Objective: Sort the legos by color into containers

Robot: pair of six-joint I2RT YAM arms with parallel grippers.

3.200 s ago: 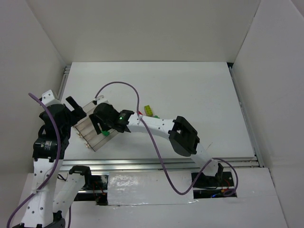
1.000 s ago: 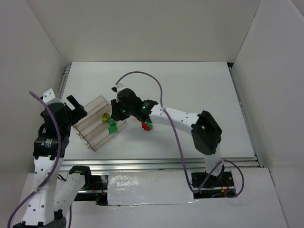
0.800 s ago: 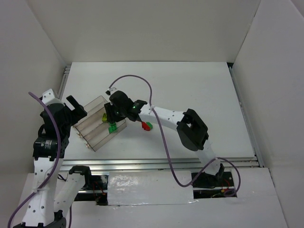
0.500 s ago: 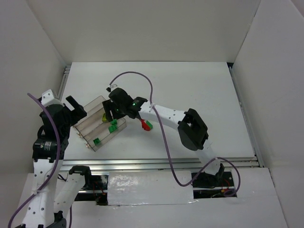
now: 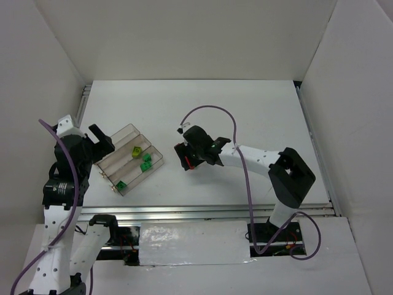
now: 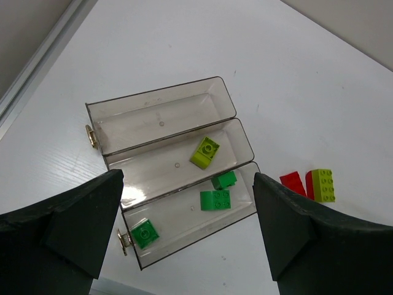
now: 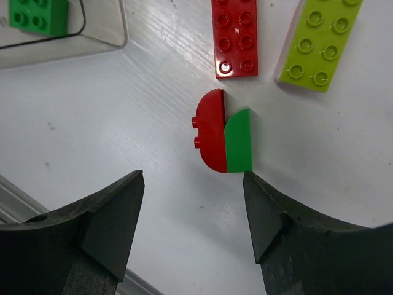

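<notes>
1. Four of the legos lie in the containers [image 6: 153, 123], a clear tray of three joined troughs set askew at the left of the table [image 5: 258, 110]. One yellow-green brick [image 6: 204, 152] is in the middle trough. Three green bricks [image 6: 215, 200] are in the trough on the tray's near-right side, two close together at one end and one at the other.
2. The other legos are loose on the table just right of the tray. A red plate [image 7: 234, 38] and a yellow-green plate [image 7: 319, 43] lie side by side, a little apart. Beside them a red half-round [image 7: 209, 130] and a green half-round [image 7: 238, 142] touch along their flat sides.
3. The right gripper [image 7: 191, 178] hovers over the two half-rounds near mid-table, fingers spread and grasping nothing.
4. The left gripper [image 6: 187, 184] hangs above the tray's left side, fingers spread wide and empty. In its wrist view the tray shows between them.
</notes>
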